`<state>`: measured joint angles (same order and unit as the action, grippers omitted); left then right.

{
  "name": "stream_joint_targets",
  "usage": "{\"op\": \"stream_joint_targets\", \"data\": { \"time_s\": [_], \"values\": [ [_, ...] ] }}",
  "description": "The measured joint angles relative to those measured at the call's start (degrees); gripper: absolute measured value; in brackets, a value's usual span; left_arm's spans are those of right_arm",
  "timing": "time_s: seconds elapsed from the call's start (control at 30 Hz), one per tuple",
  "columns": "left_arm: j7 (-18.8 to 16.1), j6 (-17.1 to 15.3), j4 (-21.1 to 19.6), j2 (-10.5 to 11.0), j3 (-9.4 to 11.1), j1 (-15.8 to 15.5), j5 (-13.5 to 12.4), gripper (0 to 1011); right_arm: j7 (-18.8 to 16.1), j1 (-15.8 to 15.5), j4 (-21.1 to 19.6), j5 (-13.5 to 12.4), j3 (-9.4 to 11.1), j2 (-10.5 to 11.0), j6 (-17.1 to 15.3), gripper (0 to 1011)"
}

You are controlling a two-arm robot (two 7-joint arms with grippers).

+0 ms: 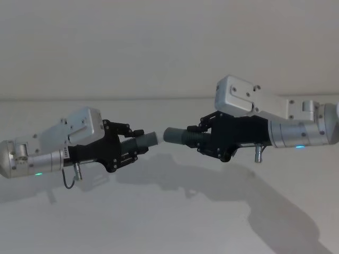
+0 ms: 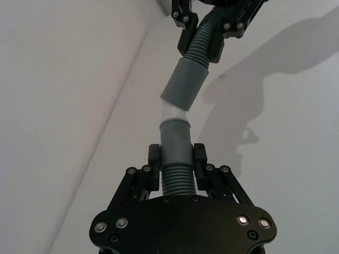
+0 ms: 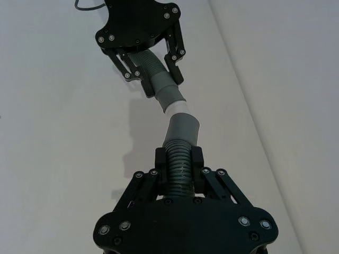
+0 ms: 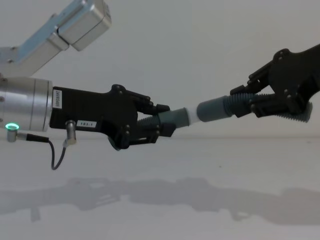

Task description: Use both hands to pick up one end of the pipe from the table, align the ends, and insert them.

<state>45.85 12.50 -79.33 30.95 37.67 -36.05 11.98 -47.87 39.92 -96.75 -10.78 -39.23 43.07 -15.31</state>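
Observation:
Both pipe pieces are held in the air above the white table (image 1: 169,227). My left gripper (image 1: 139,142) (image 2: 176,159) (image 4: 164,120) is shut on the smooth part next to the ribs of one piece (image 2: 175,140), whose whitish tip (image 2: 174,112) (image 4: 190,115) points right. My right gripper (image 1: 195,137) (image 3: 179,161) (image 4: 242,104) is shut on the ribs of the other piece, whose wide grey cuff (image 1: 174,135) (image 3: 183,129) (image 4: 215,110) points left. The tip sits at the cuff's mouth at a slight angle. The head view shows a narrow gap there, so I cannot tell whether it has entered.
A thin black cable (image 4: 55,155) loops down from my left wrist. A plain wall (image 1: 169,47) rises at the table's far edge. Arm shadows fall on the bare table below the grippers.

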Motion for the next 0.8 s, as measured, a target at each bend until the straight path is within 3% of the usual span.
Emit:
{"op": "stream_joint_targets", "data": {
  "time_s": [0.8],
  "values": [
    [0.0,0.0,0.0,0.0,0.0,0.0,0.0,336,0.1,0.0,0.0,0.0,0.0,0.0,0.0,244]
  ]
}}
